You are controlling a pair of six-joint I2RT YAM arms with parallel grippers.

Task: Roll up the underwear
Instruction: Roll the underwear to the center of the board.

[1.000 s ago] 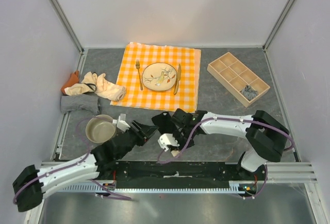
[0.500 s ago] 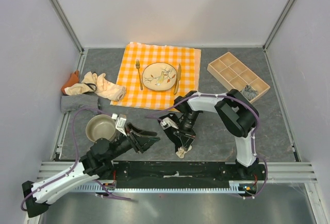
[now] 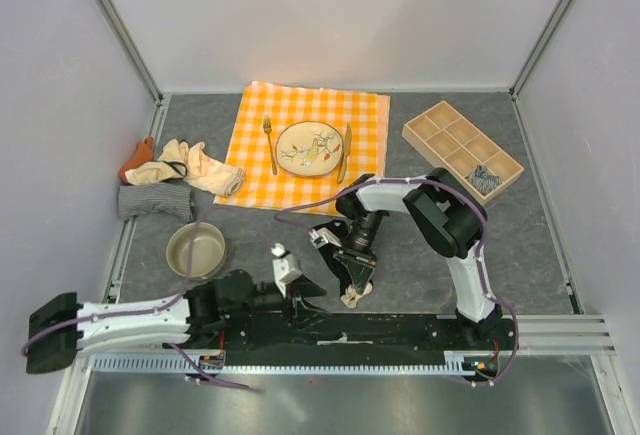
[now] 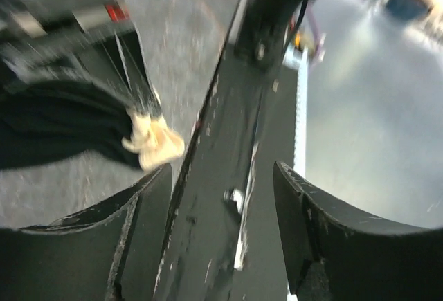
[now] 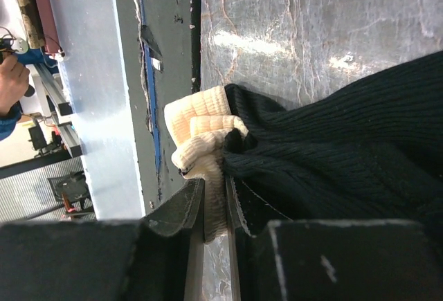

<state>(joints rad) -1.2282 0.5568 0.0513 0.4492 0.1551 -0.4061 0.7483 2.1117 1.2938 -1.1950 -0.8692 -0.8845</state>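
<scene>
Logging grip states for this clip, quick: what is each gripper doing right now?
Left gripper: open, nothing between its fingers.
Right gripper: closed on the black underwear, pinching its cream band.

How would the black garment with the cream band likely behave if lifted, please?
Probably floppy: the black garment lies bunched on the table. Its ribbed knit should grip rather than slip. Pinched only at the cream band, the rest would likely hang.
</scene>
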